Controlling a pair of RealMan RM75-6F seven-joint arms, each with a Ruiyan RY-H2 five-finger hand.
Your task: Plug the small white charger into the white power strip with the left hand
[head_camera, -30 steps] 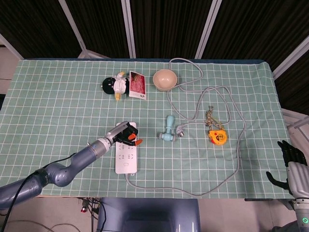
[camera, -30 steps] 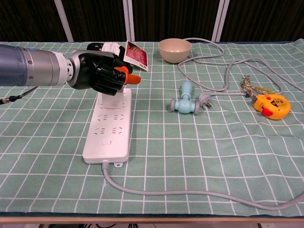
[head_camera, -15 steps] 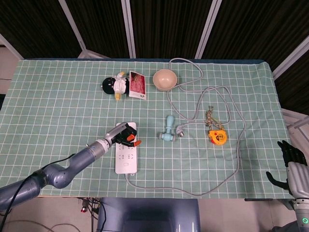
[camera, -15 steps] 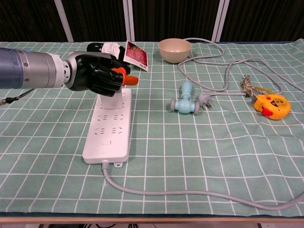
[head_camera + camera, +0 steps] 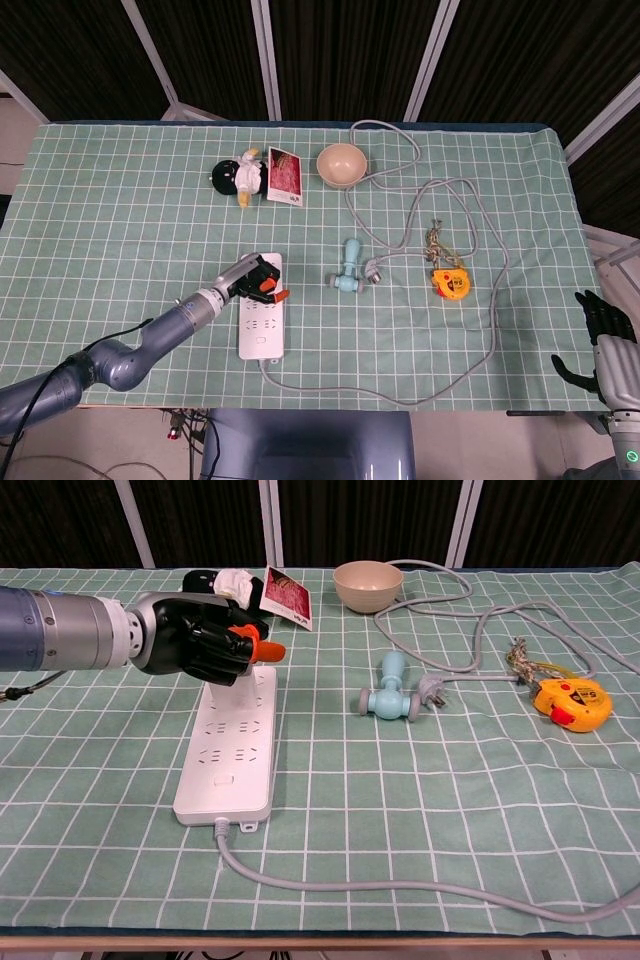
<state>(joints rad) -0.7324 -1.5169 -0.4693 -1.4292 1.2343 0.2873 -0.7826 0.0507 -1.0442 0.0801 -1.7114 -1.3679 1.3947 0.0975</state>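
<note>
Left hand (image 5: pixel 195 640): fingers curled over strip's (image 5: pixel 229 752) far end; charger not discernible, grasp indeterminate. Right hand (image 5: pixel 603 340): fingers apart, holding nothing, off table's (image 5: pixel 120 215) edge.

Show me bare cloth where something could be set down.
Free: the left side, left of the plush toy and the left hand; also the near strip right of the power strip. Crowded: the right middle, among the cable, tape measure and bowl.

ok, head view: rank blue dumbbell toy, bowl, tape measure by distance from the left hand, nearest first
1. Blue dumbbell toy, just right of the left hand.
2. Bowl, up at the far edge.
3. Tape measure, far right.
</note>
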